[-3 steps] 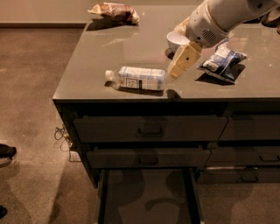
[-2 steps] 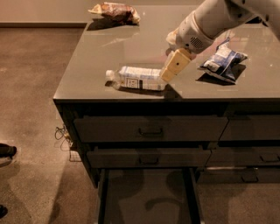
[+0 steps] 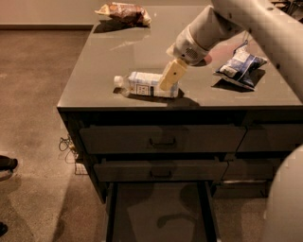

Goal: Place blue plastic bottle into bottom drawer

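The blue plastic bottle (image 3: 144,85) was found lying on its side on the counter (image 3: 118,52), close to the front edge. Its white cap was turned to the left and its base to the right. It had not yet been lifted, so the task was judged to be at the grasping step.

The pincer (image 3: 171,75) was held tilted over the base end of the bottle, overlapping it in the camera view. Whether contact had been made could not be told, but the pincer was open. It was carried by the white arm (image 3: 208,28), which was stretched in from the upper right. This placement was judged to be meant for a grip across the bottle's narrow body, since a lying cylinder is more easily taken across than along its length.

The bottom drawer (image 3: 161,208) was seen pulled out beneath the counter's front edge, with its flat dark interior exposed. It was presumably left so that the bottle could be lowered straight in. The two handled drawers (image 3: 162,141) above it were kept shut, so the way down was not blocked.

A blue-and-white snack bag (image 3: 239,66) lay well apart to the right, and a brown bag (image 3: 124,12) was set at the far edge. Neither was judged to hinder the grasp. Rolling of the round bottle toward the edge was considered the main risk.
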You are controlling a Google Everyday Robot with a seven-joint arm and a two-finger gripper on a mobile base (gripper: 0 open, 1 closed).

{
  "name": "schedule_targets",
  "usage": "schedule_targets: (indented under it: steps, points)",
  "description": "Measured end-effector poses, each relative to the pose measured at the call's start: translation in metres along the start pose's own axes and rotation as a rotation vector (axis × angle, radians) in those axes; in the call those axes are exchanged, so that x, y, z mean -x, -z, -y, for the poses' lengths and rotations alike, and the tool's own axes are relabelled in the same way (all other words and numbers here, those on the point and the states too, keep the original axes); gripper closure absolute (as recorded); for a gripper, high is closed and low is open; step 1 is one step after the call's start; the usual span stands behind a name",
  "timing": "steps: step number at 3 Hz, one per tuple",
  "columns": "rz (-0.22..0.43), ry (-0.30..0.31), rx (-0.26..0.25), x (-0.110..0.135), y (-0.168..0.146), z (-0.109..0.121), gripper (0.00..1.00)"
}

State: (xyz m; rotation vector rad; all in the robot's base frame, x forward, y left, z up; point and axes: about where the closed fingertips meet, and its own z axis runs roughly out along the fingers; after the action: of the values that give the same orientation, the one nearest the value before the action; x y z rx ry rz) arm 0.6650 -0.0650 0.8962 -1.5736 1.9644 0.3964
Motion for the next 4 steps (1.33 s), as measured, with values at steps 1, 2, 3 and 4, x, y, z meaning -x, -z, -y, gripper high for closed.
schedule_targets:
  steps: [1, 2, 3, 4]
  points:
    - [-0.011, 0.012, 0.026, 0.009, -0.019, -0.002, 0.0]
    - [-0.031, 0.017, 0.052, 0.013, -0.034, -0.006, 0.0]
    - [-0.052, 0.02, 0.08, 0.016, -0.048, -0.011, 0.18]
    - [-0.064, 0.019, 0.104, 0.017, -0.057, -0.015, 0.42]
